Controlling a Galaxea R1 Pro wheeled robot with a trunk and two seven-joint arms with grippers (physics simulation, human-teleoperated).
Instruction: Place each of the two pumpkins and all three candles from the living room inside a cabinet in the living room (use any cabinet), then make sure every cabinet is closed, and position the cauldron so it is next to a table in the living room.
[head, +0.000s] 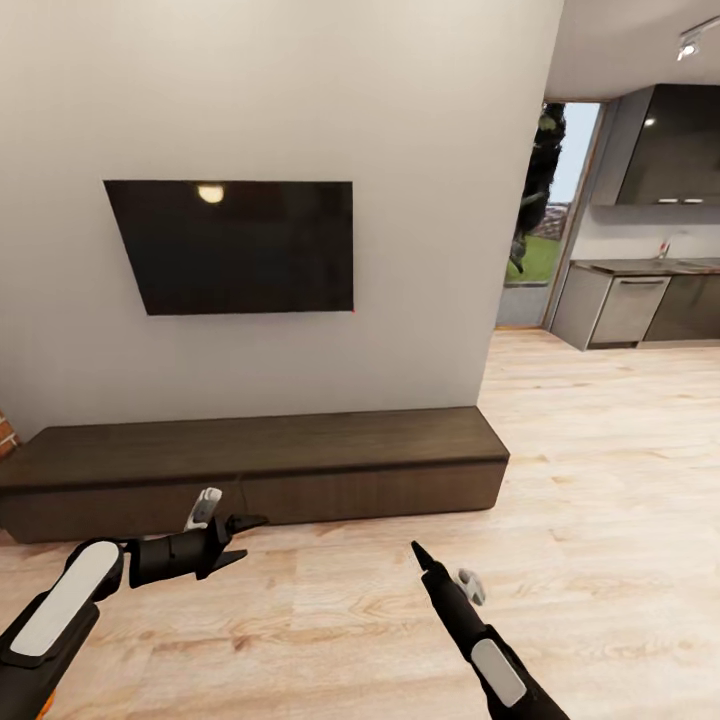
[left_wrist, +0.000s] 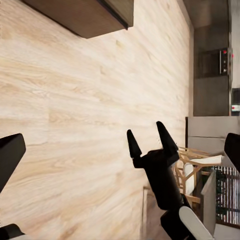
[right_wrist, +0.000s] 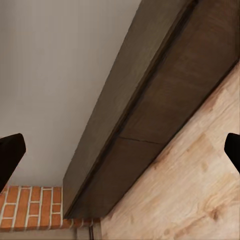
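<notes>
The long dark cabinet (head: 255, 470) sits against the wall under the television (head: 235, 245), its drawer fronts all shut. Both arms hover over the wood floor (head: 600, 480) before it: the left gripper (head: 243, 538) and right gripper (left_wrist: 147, 137) spread apart, holding nothing.

Both arms are showing matte black shells with pale grey-white oblong panels. Left gripper (head: 236, 538) is ending in tapered black pointed fingers, a small white part at its 11 o'clock. Right gripper (left_wrist: 148, 135) is showing two black fingers; the white knob beside its wrist is possibly a joint cap.
</notes>
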